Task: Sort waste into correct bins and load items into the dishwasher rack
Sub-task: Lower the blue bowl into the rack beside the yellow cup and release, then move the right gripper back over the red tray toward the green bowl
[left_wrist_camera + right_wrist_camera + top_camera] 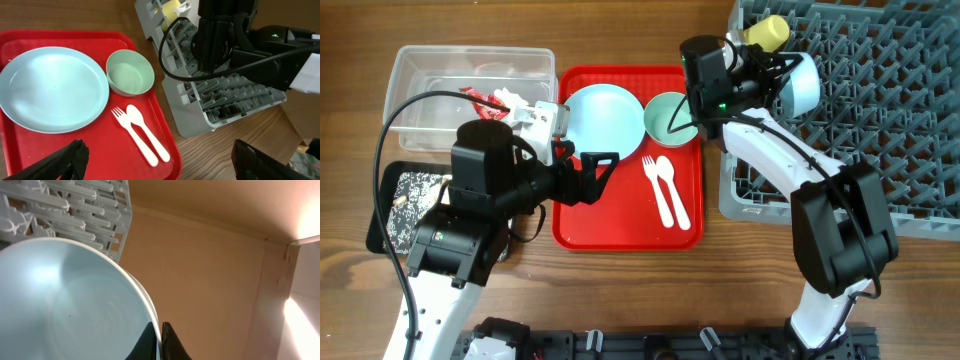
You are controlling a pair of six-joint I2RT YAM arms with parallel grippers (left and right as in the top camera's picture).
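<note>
Overhead shot: the right arm is folded back toward the far-left corner of the dishwasher rack. The right gripper is pinching the rim of a tipped bowl just beside the yellow cup. The left arm hangs over the red tray's left edge, left gripper spread wide and holding nothing. The plate, second bowl, fork and spoon sit on the tray.

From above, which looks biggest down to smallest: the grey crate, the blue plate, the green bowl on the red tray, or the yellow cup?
1. grey crate
2. blue plate
3. green bowl on the red tray
4. yellow cup
</note>
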